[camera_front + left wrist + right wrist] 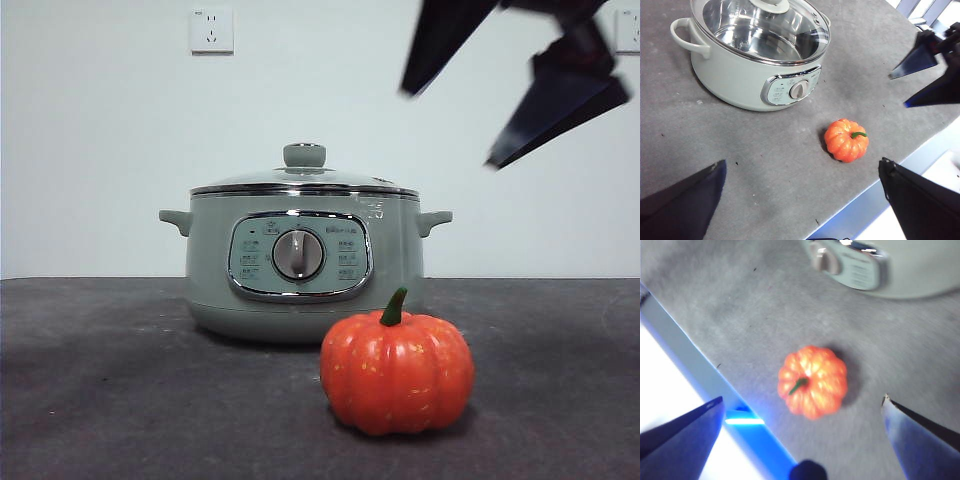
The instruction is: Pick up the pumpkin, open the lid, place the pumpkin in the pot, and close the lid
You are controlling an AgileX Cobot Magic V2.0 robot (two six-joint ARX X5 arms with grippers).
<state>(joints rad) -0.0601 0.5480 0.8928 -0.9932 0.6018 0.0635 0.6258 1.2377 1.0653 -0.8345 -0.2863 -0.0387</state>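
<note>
Fingers of the right gripper [515, 95] hung spread wide and empty, up in the air above the pumpkin [397, 373] and a little off to its side; its wrist view looked almost straight down on the pumpkin [812, 381], which lay between the two blurred black tips. The left gripper [800, 200] waited off to the left, its fingers also wide apart with nothing in them.

The pumpkin stood upright on the desk [100, 380], just in front of the pot [303, 260] and apart from it, stem curling up. The lid [304, 180] sat closed on the pot, its knob on top.

The step in hand looked like the reach for the pumpkin. To do it well, the right gripper would probably need to centre over the body, drop until the fingers straddled the widest ribs below the stem, and close gently: the glossy skin seemed likely to slip under a high or skewed pinch. Keeping clear of the pot's front would matter too, and of the desk edge, which lay near on the pumpkin's other side.

The desk was covered in a dark grey, felt-like mat with a few specks. Behind it stood a plain pale wall [100, 150] with a white socket [211, 29].
</note>
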